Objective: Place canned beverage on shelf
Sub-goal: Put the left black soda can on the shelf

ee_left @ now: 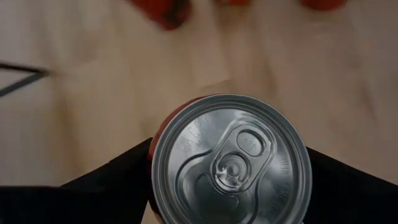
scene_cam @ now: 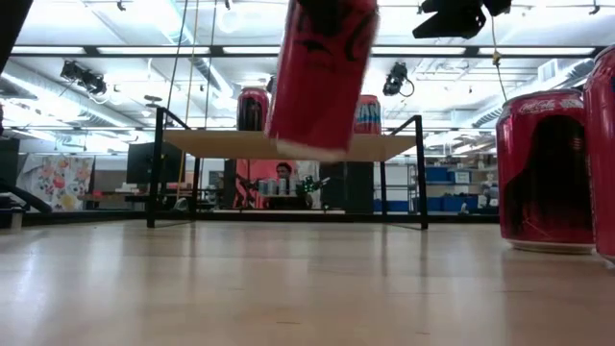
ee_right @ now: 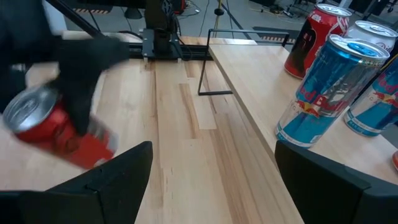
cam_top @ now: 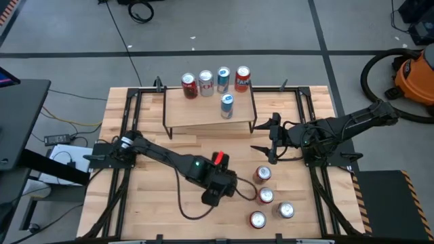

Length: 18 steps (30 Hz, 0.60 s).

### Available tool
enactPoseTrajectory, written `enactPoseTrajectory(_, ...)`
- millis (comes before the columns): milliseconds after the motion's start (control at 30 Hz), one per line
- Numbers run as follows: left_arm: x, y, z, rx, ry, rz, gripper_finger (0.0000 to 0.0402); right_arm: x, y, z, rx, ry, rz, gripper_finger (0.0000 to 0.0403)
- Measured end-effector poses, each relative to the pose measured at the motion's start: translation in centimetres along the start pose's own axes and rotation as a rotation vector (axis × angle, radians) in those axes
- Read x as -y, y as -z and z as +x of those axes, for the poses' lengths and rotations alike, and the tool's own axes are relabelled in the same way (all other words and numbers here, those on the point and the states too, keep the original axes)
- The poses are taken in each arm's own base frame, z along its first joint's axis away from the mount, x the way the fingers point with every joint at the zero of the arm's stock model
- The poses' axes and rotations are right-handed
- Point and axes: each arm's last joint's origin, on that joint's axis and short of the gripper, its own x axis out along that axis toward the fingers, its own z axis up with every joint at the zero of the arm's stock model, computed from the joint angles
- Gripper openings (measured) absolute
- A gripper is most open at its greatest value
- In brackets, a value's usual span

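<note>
My left gripper [cam_top: 218, 168] is shut on a red can [cam_top: 219, 158] above the middle of the slatted table. The can also shows tilted in the low view [scene_cam: 322, 72] and the right wrist view [ee_right: 59, 134]. The shelf [cam_top: 203, 116], a light-wood board on thin black legs, stands at the far middle and bears several upright cans, red, silver and blue; the nearest is a blue can [cam_top: 227, 106]. My right gripper [cam_top: 270, 141] is open and empty, just off the shelf's near right corner. My left gripper pinches the red can between its two fingers [ee_left: 124, 171], one on each side of the can's wall just under the top rim [ee_left: 163, 134]. The fingers come from above, slanting, past the can's silver lid. The can is lifted clear of the table and tilted.
Several red cans stand on the table at the near right, among them one [cam_top: 262, 175] close to my left gripper and one [cam_top: 285, 211] nearer the edge. A black frame [cam_top: 135, 102] runs along the table's sides. Bare board lies in front of the shelf [ee_right: 186, 124].
</note>
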Motion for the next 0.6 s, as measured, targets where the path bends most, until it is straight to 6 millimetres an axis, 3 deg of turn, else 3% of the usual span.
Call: enactPoseTrajectory(600,-7.3,3.5,-9.0,0.018,-0.174,-0.130,0.0314,0.0,0.0,0.0,0.000,0.000,0.000,0.0349)
